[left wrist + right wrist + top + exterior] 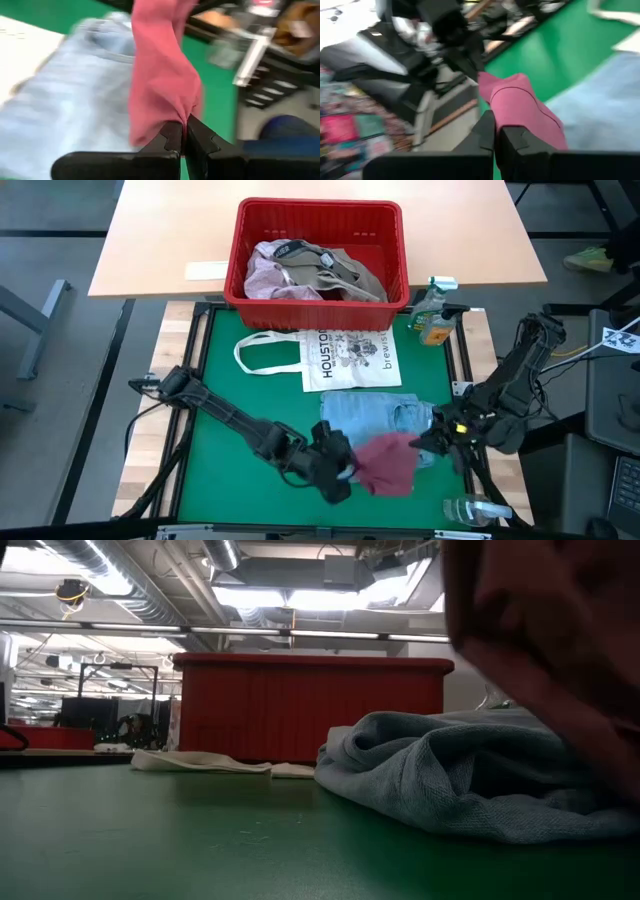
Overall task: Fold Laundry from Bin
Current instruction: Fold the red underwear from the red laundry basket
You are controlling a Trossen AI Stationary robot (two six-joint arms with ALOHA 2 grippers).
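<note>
A maroon garment [388, 463] hangs between my two grippers over the near right part of the green mat [250, 410]. My left gripper [347, 472] is shut on its left end and my right gripper [428, 442] on its right end. Under and behind it a light blue garment [368, 414] lies flat on the mat; it also shows in the low view [450, 775]. The red bin [320, 215] stands on the wooden table beyond the mat, holding pale pink [268, 272] and khaki-grey [345, 272] pieces. My left gripper pinches a bunched end of the maroon garment [181, 116] between its two fingers, coming from the table's left and slanting down. The cloth runs away from the fingertips in gathered folds toward the other gripper. My right gripper pinches the garment's opposite end [506, 107] between its fingers, coming from the table's right, nearly level. The cloth bulges out past the fingertips. Whether its lower part touches the blue garment, I cannot tell.
A white tote bag printed "HOUSTON" [345, 360] lies flat between the bin and the blue garment. A spray bottle [435, 315] stands at the mat's far right corner; a clear bottle [470, 510] lies at the near right. The mat's near left part is bare green.
</note>
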